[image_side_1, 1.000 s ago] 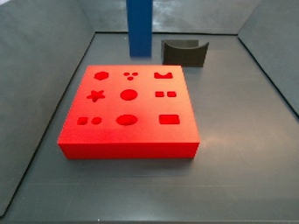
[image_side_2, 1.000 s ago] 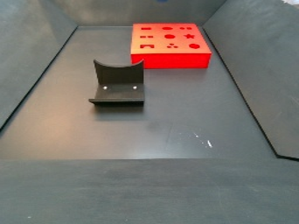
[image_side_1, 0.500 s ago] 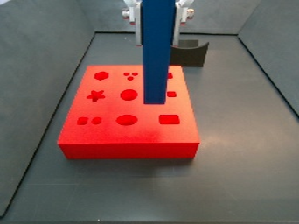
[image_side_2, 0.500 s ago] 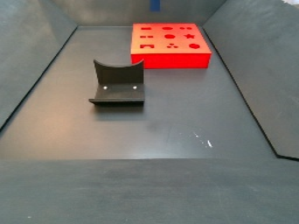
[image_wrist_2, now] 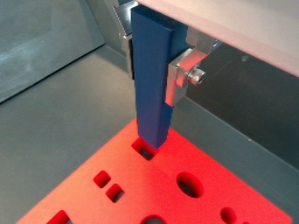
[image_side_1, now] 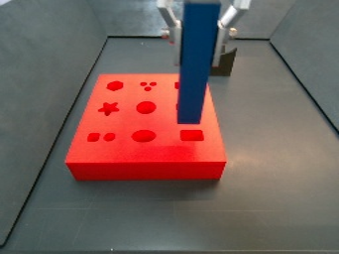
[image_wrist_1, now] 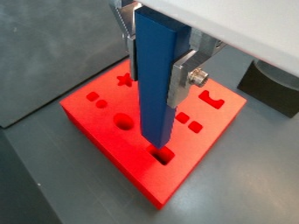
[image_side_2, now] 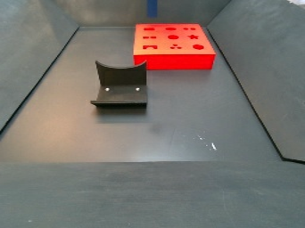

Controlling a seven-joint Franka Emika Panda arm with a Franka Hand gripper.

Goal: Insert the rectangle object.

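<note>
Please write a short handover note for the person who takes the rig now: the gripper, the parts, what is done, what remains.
Gripper: above the red block, shut on the blue bar, which hangs upright.
Bar: in both wrist views its lower end sits right at the rectangular hole near the block's edge; whether it has entered, I cannot tell.
Dark holder: on the floor, apart from the block.
Done: bar picked up, brought over the hole.
Left: lower it straight in, then release.
</note>
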